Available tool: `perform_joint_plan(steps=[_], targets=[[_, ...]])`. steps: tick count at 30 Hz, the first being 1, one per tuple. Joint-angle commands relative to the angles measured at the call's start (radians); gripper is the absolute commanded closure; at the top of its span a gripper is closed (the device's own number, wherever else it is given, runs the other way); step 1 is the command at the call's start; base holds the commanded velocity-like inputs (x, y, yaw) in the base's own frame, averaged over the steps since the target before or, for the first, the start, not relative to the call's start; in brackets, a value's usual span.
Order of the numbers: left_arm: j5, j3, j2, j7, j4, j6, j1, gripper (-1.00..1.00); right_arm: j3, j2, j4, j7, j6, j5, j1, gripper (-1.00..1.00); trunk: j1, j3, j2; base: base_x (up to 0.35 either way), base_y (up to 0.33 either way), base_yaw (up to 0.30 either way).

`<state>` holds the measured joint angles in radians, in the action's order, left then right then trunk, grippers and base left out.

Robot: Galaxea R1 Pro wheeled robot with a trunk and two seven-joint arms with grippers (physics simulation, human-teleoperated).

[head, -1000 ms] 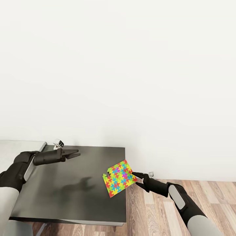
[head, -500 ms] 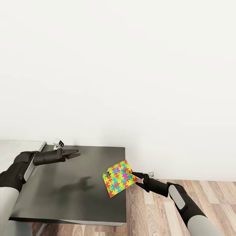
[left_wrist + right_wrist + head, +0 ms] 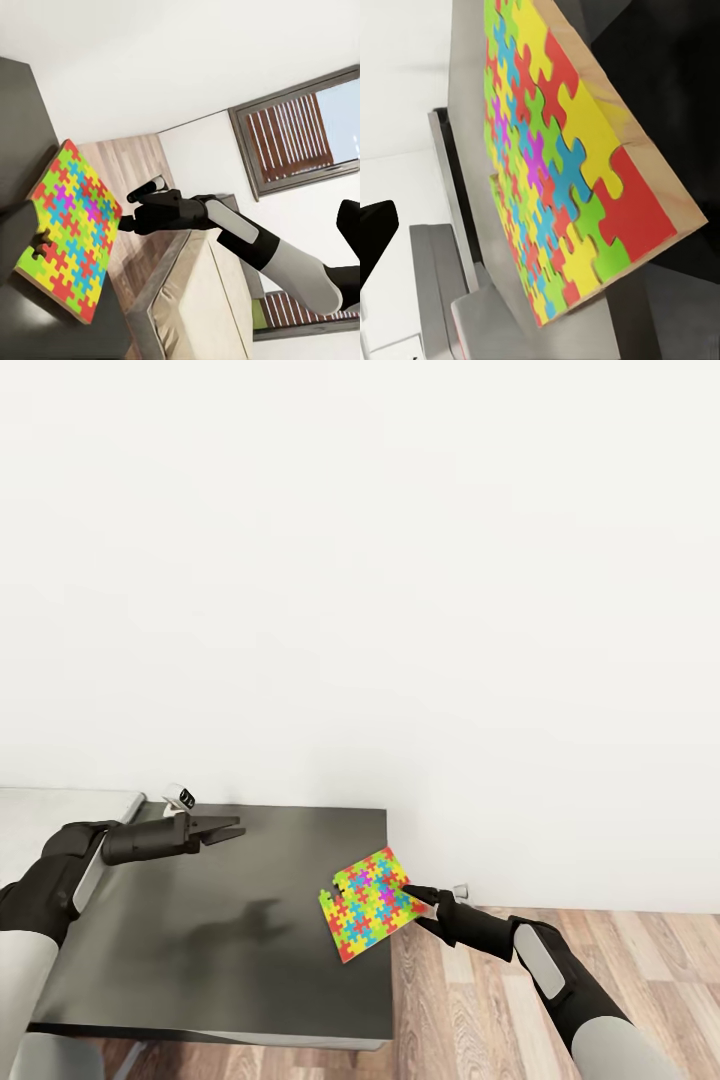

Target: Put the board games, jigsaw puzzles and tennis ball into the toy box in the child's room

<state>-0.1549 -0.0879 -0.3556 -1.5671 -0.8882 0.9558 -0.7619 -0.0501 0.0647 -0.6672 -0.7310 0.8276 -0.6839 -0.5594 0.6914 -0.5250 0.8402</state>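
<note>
In the head view's lower left, the left pincer hangs over the dark surface with its fingers apart and nothing between them. A sliver of the paler surface shows at the far left edge; no toy box is visible there.

Toward the lower middle, a jigsaw puzzle sits tilted at the dark surface's right edge, one corner past the rim above the wood-plank floor. To its right, the right pincer has its fingertips at the puzzle's near corner. The right wrist view shows the puzzle very close and steeply angled; the left wrist view shows that pincer just beside the puzzle, fingers spread. Whether it truly grips the puzzle or merely touches it, I cannot tell.

As a judgement: the task looks far from finished. This puzzle is at best being picked up and not yet in the toy box; the other toys cannot be assessed from here.
</note>
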Motion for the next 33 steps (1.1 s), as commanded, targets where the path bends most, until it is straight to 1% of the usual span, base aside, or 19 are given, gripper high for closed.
perform_joint_plan(steps=[1, 14, 15, 21, 33], targets=[[0.000, 0.000, 0.000, -0.004, 0.000, 0.011, 0.000, -1.00, -0.002, 0.000, 0.000, -0.002, 0.005, 0.000, -0.001, -1.00, 0.000, -0.001, 0.001, 0.000, 0.084, 0.000], [0.000, 0.002, 0.000, -0.004, 0.000, 0.009, 0.000, -1.00, -0.002, -0.004, -0.002, -0.002, 0.004, 0.001, -0.001, -1.00, 0.000, -0.001, 0.001, 0.000, 0.018, 0.000], [0.000, 0.002, 0.000, -0.004, -0.001, 0.009, 0.000, -1.00, -0.002, -0.004, -0.002, -0.002, 0.004, 0.001, -0.001, 1.00, 0.000, -0.001, 0.001, 0.000, 0.002, 0.000], [0.000, 0.001, -0.002, -0.004, -0.001, 0.011, 0.000, -1.00, -0.002, -0.005, -0.003, -0.007, 0.005, 0.000, -0.001, 1.00, 0.000, -0.001, 0.001, 0.000, 0.000, 0.000], [-0.003, -0.008, -0.001, -0.004, 0.000, 0.013, 0.000, -1.00, -0.003, -0.004, -0.003, -0.012, 0.005, 0.000, -0.001, 1.00, -0.046, 0.037, -0.083, 0.000, 0.000, 0.000]])
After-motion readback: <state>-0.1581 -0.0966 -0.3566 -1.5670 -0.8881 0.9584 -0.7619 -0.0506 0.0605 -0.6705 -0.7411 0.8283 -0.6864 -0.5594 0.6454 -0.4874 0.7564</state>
